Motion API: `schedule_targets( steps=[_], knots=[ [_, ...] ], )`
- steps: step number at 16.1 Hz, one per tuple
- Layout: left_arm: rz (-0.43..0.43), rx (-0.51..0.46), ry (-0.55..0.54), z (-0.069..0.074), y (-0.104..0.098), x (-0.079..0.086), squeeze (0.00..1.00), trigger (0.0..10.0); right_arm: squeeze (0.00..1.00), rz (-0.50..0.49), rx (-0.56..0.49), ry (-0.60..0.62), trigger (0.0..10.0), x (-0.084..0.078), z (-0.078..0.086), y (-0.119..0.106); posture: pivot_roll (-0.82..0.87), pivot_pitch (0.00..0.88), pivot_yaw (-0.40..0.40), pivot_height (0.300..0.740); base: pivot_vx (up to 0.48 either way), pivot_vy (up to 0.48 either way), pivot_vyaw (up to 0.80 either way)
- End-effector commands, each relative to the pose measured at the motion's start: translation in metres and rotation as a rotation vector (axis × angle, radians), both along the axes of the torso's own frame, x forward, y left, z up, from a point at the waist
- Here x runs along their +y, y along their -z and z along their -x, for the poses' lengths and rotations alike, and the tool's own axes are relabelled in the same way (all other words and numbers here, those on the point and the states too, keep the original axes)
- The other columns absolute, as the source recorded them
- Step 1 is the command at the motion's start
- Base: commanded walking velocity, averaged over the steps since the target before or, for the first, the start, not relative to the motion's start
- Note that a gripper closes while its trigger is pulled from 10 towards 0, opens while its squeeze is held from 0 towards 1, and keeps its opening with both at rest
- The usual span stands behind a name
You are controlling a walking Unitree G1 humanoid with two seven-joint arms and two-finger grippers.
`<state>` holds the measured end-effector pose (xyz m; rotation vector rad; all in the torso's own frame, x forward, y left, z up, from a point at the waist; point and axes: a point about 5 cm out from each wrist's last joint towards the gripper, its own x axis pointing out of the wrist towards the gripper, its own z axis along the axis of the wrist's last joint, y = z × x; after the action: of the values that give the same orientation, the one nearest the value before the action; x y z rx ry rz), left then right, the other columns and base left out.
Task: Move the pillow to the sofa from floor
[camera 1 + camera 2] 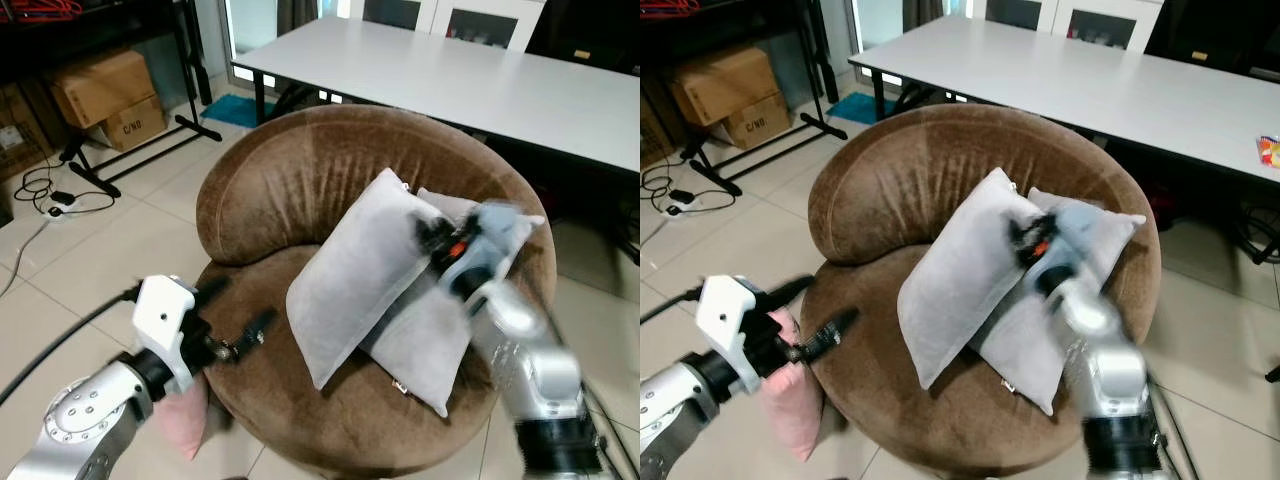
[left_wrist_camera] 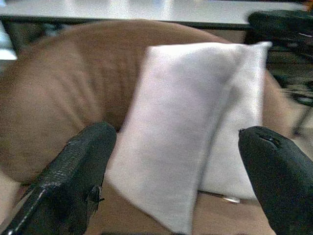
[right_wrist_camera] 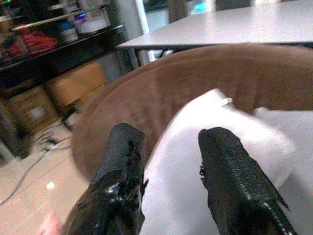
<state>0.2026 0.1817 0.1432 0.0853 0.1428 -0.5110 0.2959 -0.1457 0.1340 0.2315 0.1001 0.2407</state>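
A round brown velvet sofa chair [image 1: 300, 200] stands on the pale tiled floor [image 1: 110, 250], just in front of a long white worktop [image 1: 470, 80]. Two light grey rectangular pillows lie on the sofa chair's seat, leaning against its backrest: the front grey pillow [image 1: 355, 275] stands tilted and overlaps the rear grey pillow [image 1: 430, 335], which lies flatter behind and beneath it.

The right tool [image 3: 168, 181] is over the sofa chair, at the upper edge of the front grey pillow; its two black fingers [image 3: 122, 161] are spread apart with the pillow's fabric showing between them, and they grip nothing. The arm is blurred in the head views.

The left tool [image 1: 815, 325] hangs at the sofa chair's front left edge, its fingers [image 2: 78, 171] wide apart and empty, pointing towards the grey pillows.

A soft pink pillow [image 1: 790, 395] rests on the floor against the sofa chair's left side, just under the left tool.

Cardboard boxes [image 1: 105, 95] sit beyond the sofa chair beside a black metal rack [image 1: 130, 150], with black cables [image 1: 50, 195] on the floor nearby.
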Motion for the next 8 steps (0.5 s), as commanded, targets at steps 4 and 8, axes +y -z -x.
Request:
schedule_targets(
  steps=[4, 8],
  knots=[
    [-0.086, -0.08, -0.181, -0.0137, -0.0007, 0.004, 0.0, 10.0, 0.0, 0.061, 0.014, -0.033, 10.0, 0.0156, 0.0132, 0.0004, 0.0, 0.0, -0.054, 0.74, 0.0, 0.0, 0.0],
    [-0.103, -0.104, -0.216, -0.0169, 0.0002, 0.0036, 0.0, 10.0, 0.0, 0.116, 0.043, -0.054, 10.0, 0.0149, 0.0134, 0.0027, 0.0, 0.0, -0.064, 0.74, 0.0, 0.247, 0.0]
  ],
)
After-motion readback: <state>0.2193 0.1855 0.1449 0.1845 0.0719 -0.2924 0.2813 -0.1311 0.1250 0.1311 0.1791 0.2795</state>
